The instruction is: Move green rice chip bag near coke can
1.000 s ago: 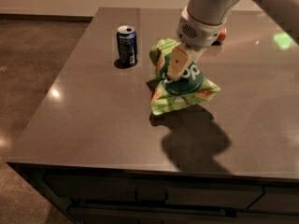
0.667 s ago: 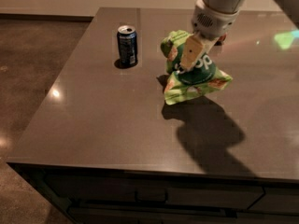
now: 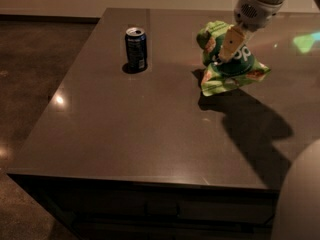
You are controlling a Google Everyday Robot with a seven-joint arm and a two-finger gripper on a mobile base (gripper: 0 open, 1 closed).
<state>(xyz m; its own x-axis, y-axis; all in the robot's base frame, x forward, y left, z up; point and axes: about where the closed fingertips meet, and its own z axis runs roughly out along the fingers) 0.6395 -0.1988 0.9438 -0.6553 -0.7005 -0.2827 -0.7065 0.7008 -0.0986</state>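
Bag (image 3: 241,70) moved right, seemingly clamped in gripper (image 3: 220,58).

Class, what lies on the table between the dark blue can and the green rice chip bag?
Only bare tabletop separates them, in the camera view. The gripper holds the green rice chip bag at its top.

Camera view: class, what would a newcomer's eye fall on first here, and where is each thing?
The bright green rice chip bag stands out at the right rear of the table, gripped from above by the robot's hand. A dark blue can stands alone to its left; arm and bag cast a large shadow toward the front.
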